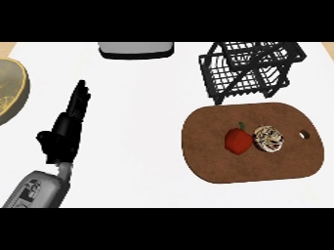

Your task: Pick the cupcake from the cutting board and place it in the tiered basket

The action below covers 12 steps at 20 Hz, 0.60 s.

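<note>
Head view shows the left hand (67, 128) at the near left of the desk (141, 127), fingers straight and close together, holding nothing; the right hand is out of view; well off to the right the cupcake (269, 139) sits on the cutting board (213, 168), right beside a red pepper (236, 140); the tiered basket (253, 71) stands just beyond the board. The pick looks not yet begun; next, a hand must close round the cupcake without nudging the pepper. A grey object (136, 49) at the far edge is cut off and hard to identify.
</note>
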Motion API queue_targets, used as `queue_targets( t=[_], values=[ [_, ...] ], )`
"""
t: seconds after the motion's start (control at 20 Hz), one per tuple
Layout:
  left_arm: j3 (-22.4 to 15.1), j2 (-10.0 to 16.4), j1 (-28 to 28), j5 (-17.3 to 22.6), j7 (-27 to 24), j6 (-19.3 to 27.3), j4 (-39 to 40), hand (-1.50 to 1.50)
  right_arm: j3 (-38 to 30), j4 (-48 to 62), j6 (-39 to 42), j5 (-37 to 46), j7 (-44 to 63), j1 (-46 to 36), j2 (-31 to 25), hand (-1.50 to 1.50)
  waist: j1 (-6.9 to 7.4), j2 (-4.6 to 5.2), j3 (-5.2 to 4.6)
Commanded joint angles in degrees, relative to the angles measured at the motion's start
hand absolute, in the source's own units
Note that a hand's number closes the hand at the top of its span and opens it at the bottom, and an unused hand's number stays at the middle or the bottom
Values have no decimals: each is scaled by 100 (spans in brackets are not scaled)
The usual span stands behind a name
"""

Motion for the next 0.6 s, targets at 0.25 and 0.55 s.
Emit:
queue_targets(
  t=[0.25, 0.55],
  values=[
    [-102, -5, 228, -156, 262, 142, -398, 0, -1291, 479, 2052, 1158, -513, 1076, -1701, -150, 16, 12, -41],
    [-81, -35, 262, -197, 226, 193, -371, 0, -1712, -797, 1573, 3282, -597, 1223, -2792, -150, -7, 1, -62]
  ],
)
